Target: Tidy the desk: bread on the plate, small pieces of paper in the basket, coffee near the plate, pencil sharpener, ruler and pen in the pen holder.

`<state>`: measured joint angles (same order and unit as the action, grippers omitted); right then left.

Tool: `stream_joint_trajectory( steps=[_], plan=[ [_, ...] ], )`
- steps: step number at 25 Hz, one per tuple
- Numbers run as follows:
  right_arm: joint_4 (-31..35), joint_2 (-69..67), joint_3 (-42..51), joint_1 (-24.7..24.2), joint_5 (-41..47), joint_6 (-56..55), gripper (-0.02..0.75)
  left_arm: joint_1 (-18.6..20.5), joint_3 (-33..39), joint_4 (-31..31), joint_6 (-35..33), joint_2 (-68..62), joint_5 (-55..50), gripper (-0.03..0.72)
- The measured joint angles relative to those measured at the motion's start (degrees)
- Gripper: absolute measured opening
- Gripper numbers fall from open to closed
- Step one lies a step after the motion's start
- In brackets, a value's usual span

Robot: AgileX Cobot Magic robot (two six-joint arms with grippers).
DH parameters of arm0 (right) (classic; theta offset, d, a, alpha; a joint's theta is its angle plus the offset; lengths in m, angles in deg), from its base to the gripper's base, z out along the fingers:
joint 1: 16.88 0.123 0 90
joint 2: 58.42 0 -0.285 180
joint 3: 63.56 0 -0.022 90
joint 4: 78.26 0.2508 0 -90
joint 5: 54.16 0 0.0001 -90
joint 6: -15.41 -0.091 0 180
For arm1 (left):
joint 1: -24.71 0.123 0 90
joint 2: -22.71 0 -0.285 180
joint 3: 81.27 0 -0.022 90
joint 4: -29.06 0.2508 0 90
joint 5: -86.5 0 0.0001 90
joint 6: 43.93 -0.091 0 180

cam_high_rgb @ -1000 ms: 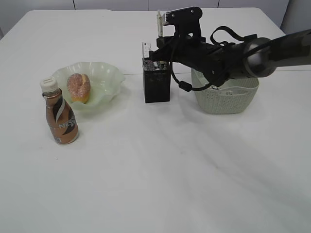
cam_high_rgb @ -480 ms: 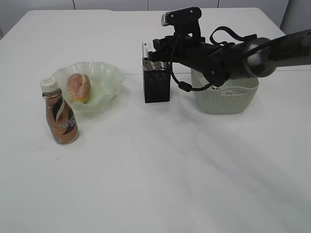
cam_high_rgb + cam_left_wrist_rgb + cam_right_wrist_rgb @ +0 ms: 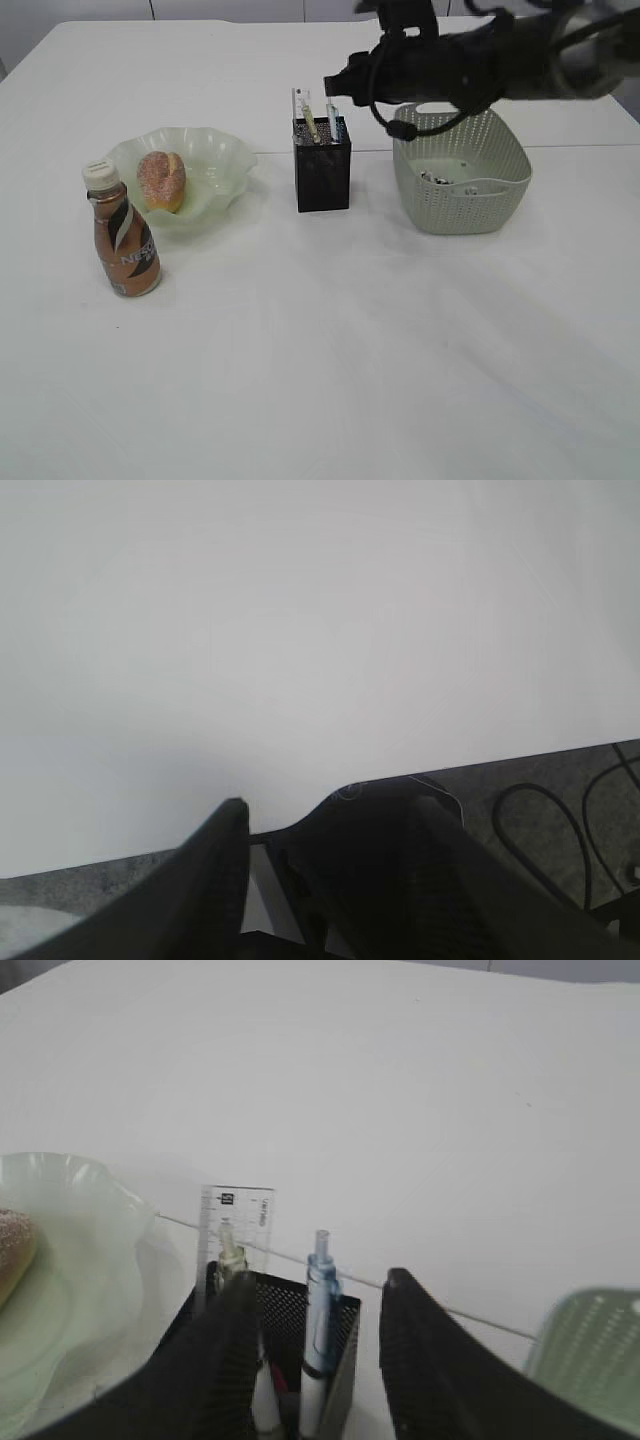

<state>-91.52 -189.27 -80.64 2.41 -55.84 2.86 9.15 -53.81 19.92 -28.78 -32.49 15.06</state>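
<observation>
The black mesh pen holder (image 3: 322, 170) stands mid-desk with the clear ruler (image 3: 299, 104) and two pens sticking out of it. My right gripper (image 3: 334, 84) hovers open just above and behind it. In the right wrist view the open gripper (image 3: 318, 1278) straddles the holder (image 3: 285, 1310); the blue pen (image 3: 319, 1305) stands free between the fingers, beside the ruler (image 3: 236, 1218). The bread (image 3: 162, 180) lies in the wavy green plate (image 3: 222, 160), with the coffee (image 3: 122, 245) just in front. The basket (image 3: 462, 210) holds paper scraps (image 3: 447, 182). My left gripper (image 3: 330, 808) is open and empty. No pencil sharpener shows.
The white desk (image 3: 330, 340) spreads wide in front of all the objects. The right arm (image 3: 500, 60) reaches in from the upper right, above the basket. The left wrist view shows the desk's edge (image 3: 480, 755) and dark cables beyond it.
My right gripper opened and let the pen drop into the pen holder, then rose up and back. The left gripper has not moved.
</observation>
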Motion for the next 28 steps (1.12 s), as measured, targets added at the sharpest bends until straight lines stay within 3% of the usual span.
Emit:
stream_joint_trajectory(
  steps=[5,9,12,17,22,28],
  plan=[
    [1.31,9.74,0.0,0.0,17.73,-0.86,0.334,0.0,0.0,2.87,0.0,0.07,0.0,0.45],
    [1.75,18.8,0.0,0.52,25.86,-0.99,0.376,0.0,0.0,4.11,0.0,0.07,0.0,0.538],
    [3.2,25.61,0.0,1.42,30.43,-0.99,0.421,0.0,0.0,4.11,0.0,0.07,0.0,0.556],
    [7.3,36.24,0.0,1.92,36.67,-0.99,0.435,0.0,0.0,4.24,0.0,0.07,0.0,0.559],
    [0.78,45.04,0.0,1.92,39.92,-0.23,0.435,0.0,0.0,6.17,-0.58,0.07,0.0,0.559],
    [-6.79,56.74,0.69,1.92,49.89,3.36,0.436,0.0,-0.78,10.85,-0.75,2.73,0.0,0.559]
  ],
)
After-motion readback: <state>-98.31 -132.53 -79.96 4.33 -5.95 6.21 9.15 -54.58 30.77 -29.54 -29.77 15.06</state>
